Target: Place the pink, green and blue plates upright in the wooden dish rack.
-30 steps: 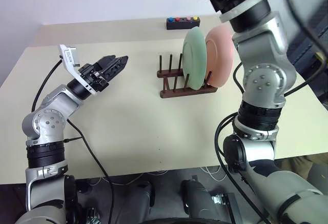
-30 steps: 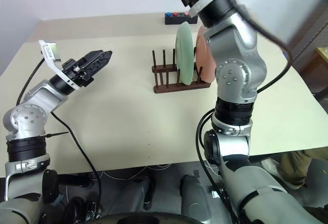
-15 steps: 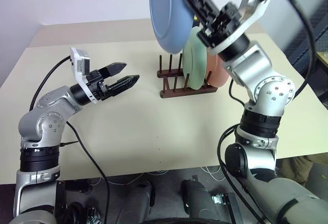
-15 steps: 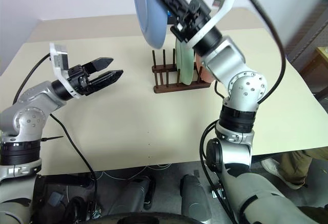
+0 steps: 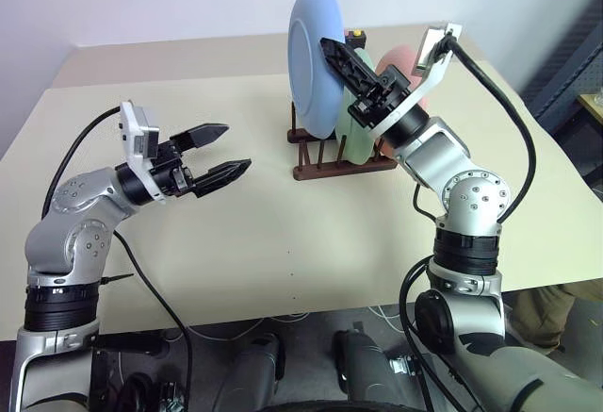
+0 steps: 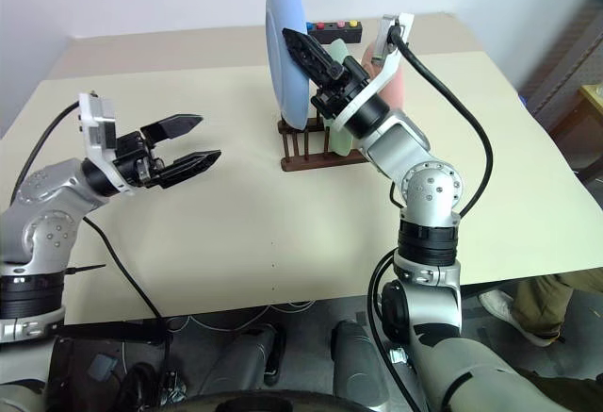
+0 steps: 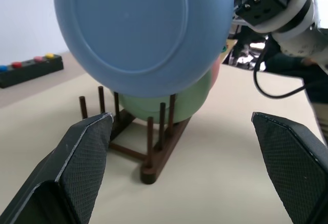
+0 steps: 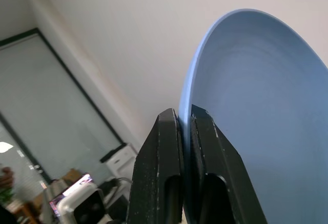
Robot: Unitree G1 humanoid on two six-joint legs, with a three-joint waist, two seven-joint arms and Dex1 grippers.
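Pinching the blue plate (image 5: 317, 58) by its rim, the right gripper (image 5: 350, 65) has its two black fingers closed on the edge and carries the plate upright in the air, just above the free pegs of the wooden dish rack (image 5: 318, 151). That rack sits toward the far edge of the desk (image 5: 283, 242), right of its middle, with the green plate (image 7: 159, 98) and the pink plate (image 5: 400, 58) already standing on edge in the slots behind. The left gripper (image 5: 216, 150) hangs over the desk's left half, jaws spread wide and holding nothing, well apart from the rack.

To my eye the plate looks stiff, light and matte, so a rim pinch should hold, though such a narrow bite could let it swivel or slip if it knocks a peg. I'd keep hold of the rim and lower the opposite edge between the pegs, releasing only once both bars support it.
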